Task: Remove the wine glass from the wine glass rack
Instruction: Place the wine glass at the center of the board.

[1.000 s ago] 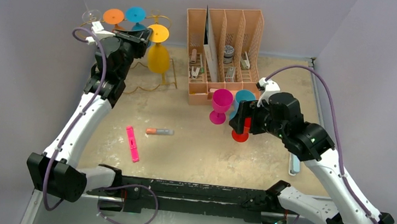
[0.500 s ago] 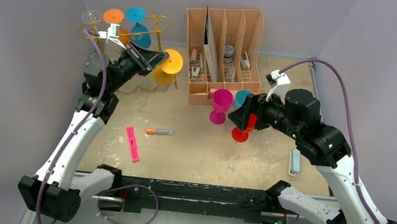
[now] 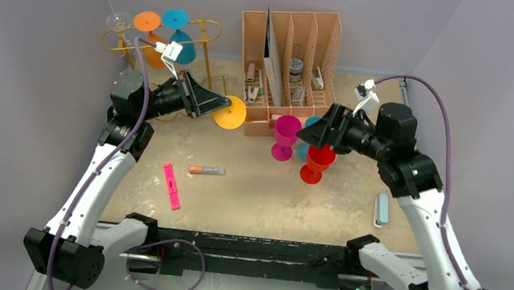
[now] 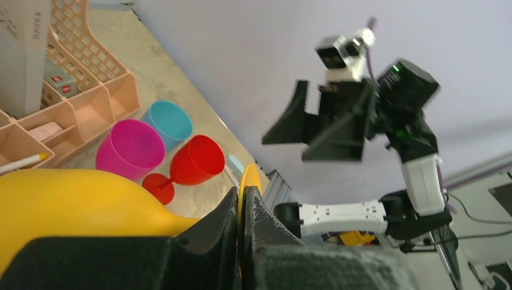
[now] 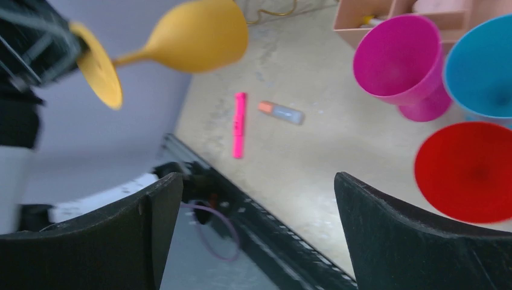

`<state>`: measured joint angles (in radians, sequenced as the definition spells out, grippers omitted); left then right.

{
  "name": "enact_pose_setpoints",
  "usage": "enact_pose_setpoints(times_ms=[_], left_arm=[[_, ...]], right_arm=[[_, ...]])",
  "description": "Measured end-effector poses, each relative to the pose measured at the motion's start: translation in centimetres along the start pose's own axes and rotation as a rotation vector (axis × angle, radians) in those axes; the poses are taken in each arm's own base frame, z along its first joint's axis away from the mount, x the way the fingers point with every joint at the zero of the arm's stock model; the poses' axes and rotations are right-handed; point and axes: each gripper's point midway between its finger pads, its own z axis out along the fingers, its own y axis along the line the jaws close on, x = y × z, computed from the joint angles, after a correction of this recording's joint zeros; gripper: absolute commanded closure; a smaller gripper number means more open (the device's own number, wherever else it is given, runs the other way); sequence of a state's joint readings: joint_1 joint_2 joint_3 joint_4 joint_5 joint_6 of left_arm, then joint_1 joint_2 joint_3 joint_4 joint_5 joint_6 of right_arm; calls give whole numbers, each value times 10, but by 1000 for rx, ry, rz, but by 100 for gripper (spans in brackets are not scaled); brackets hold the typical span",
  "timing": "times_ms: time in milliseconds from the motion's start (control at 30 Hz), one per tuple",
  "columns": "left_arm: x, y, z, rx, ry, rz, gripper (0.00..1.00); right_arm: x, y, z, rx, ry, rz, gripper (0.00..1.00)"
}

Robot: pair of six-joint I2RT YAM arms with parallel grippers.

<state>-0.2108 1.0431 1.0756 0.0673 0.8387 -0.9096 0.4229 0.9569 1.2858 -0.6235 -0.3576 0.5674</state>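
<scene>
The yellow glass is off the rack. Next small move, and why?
Probably bring the right tool to the yellow wine glass to take it over from the left: the left tool clamps its foot in mid-air, clear of the rack; the right tool is open.

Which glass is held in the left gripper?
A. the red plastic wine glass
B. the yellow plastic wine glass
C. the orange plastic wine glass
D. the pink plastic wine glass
B: the left gripper is shut on the yellow plastic wine glass, in the air, apart from the gold wire rack.

Peach desk organiser (image 3: 328,42) at the back, pink highlighter (image 3: 171,186) near orange-capped marker (image 3: 207,171), pale blue bar (image 3: 381,209).
</scene>
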Motion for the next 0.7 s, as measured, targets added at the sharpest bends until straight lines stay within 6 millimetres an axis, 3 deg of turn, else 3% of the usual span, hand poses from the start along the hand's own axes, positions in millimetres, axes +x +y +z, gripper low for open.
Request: enact_pose_setpoints(times_ms=[167,267,500,700], left_arm=[[19,-6,-4,44,82,5,100],[30,-10,-4,73,125,2,100],[65,-20,3,135,227,-20,100],[72,-21,11,155,244,-23,100]], right_arm=[[-10,-10,32,-128,67,240,5],[-6,-5,44,-206,113,296,8],[-12,32,43,-400,118,285,19],[10,61,50,-478,219,220,29]])
